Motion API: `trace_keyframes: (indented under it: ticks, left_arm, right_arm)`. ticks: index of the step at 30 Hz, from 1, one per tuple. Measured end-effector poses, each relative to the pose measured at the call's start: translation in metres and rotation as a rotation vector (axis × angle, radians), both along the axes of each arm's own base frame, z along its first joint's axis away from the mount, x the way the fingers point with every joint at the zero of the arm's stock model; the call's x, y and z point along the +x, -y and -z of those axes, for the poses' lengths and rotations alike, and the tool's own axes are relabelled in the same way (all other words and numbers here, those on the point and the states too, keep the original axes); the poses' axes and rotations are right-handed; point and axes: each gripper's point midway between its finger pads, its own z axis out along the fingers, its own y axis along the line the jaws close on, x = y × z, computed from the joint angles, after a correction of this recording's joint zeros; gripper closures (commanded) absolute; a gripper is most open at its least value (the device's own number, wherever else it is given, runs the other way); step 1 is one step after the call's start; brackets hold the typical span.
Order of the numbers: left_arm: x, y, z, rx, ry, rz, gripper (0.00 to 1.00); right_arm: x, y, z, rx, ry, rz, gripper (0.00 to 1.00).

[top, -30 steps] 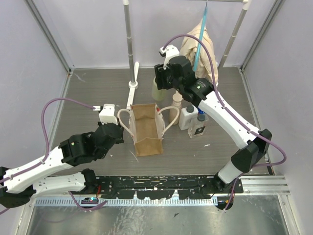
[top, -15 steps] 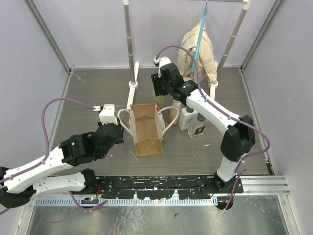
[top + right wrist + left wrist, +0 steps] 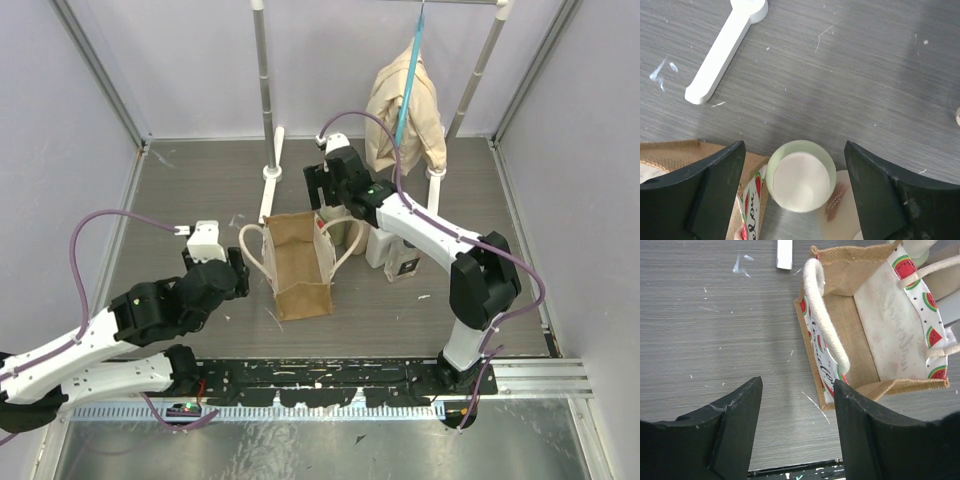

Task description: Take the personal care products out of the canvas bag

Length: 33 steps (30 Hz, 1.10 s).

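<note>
Canvas bag (image 3: 895, 330) looks bare inside. Cream-capped bottle (image 3: 801, 182) stands on table (image 3: 715, 315) just beside bag's far right corner. Right gripper (image 3: 794, 146) spread wide over it, holding nothing. Other bottles (image 3: 385, 243) right of bag. Left gripper (image 3: 797, 390) spread, empty, near left of bag. Job looks still under way.

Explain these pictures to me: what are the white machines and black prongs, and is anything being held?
These are two robot arms bolted at the near edge of a table. The wide picture comes from a camera above and behind them. The other two come from a camera on each wrist, so the black prongs are that arm's own fingers. A small canvas bag with looped handles stands on the table and looks empty. Small bottles stand beside it, one a white bottle. The right gripper is open over a cream-capped bottle next to the bag, without touching it. The left gripper is open over bare table near the bag. Nothing is held. A beige cloth hangs at the back.
</note>
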Motion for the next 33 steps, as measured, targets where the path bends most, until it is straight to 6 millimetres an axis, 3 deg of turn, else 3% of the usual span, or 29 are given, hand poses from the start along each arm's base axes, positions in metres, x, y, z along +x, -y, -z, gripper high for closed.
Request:
trace_keyframes:
  ticks: [5, 6, 7, 15, 26, 29, 33]
  left_arm:
    - [-0.002, -0.011, 0.001, 0.006, 0.003, -0.022, 0.17]
    - [-0.003, -0.012, 0.001, 0.007, 0.004, -0.024, 0.03]
    - [-0.003, -0.014, 0.000, 0.008, 0.005, -0.028, 0.01]
    - [0.004, -0.019, -0.004, 0.062, -0.005, -0.065, 0.01]
    - [0.060, -0.049, -0.027, 0.050, -0.109, -0.222, 0.01]
    - [0.075, -0.055, -0.034, 0.071, -0.124, -0.248, 0.01]
    - [0.089, -0.066, -0.039, 0.085, -0.135, -0.279, 0.01]
  right_arm:
    - [0.005, 0.003, -0.019, 0.022, 0.059, 0.022, 0.10]
    - [0.004, 0.004, -0.024, 0.025, 0.070, 0.027, 0.10]
    - [0.003, 0.007, -0.031, 0.030, 0.083, 0.032, 0.09]
    - [-0.013, 0.034, -0.092, 0.112, 0.157, 0.103, 0.04]
    - [-0.069, 0.084, -0.163, 0.211, 0.251, 0.169, 0.01]
    - [-0.082, 0.098, -0.164, 0.214, 0.262, 0.192, 0.02]
    - [-0.100, 0.115, -0.138, 0.179, 0.218, 0.219, 0.00]
